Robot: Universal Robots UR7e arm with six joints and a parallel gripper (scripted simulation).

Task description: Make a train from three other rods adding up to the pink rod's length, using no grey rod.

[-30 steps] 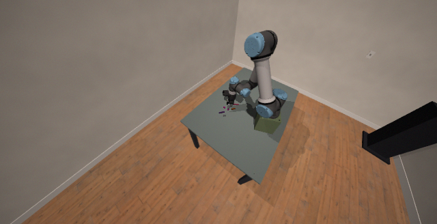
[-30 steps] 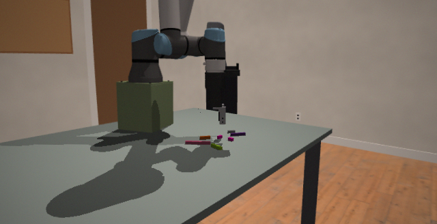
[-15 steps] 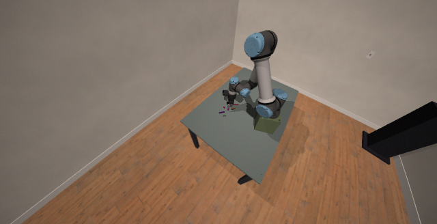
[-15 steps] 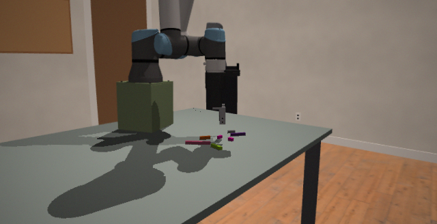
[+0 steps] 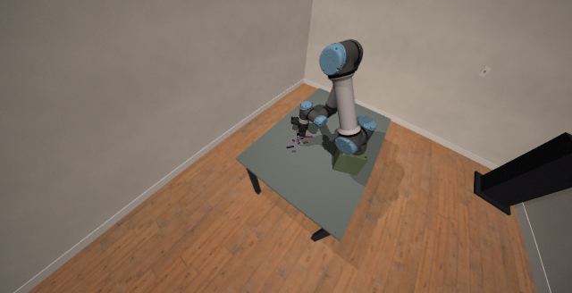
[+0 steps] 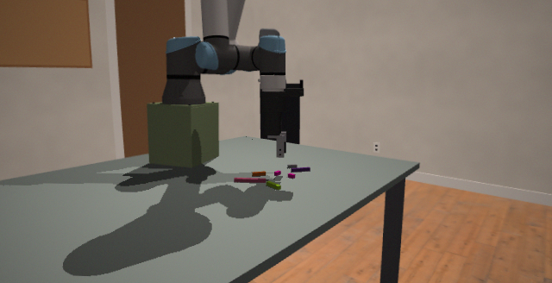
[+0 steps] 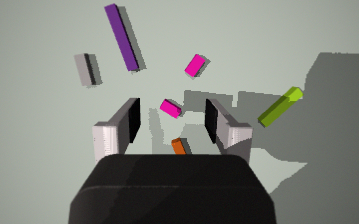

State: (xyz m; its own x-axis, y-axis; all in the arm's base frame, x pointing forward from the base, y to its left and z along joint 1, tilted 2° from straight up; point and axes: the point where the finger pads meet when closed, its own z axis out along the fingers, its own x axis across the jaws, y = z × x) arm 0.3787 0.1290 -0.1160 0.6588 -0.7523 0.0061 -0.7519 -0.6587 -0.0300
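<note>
My gripper (image 7: 172, 112) is open and empty, hovering above the table over a small magenta rod (image 7: 170, 108) that lies between the fingers in the wrist view. A second magenta rod (image 7: 195, 65) lies further ahead. An orange rod (image 7: 179, 146) lies partly hidden under the gripper body. A purple rod (image 7: 122, 37) and a grey rod (image 7: 86, 69) lie ahead to the left, a lime rod (image 7: 280, 106) to the right. In the exterior view the gripper (image 6: 281, 147) hangs above the rods, and the pink rod (image 6: 250, 180) lies flat beside the orange rod (image 6: 259, 173) and the lime rod (image 6: 273, 185).
The arm's olive base block (image 6: 183, 134) stands on the table behind the rods. The table's edge (image 6: 345, 214) runs close on the right of the rods. The arm's shadow falls across the table.
</note>
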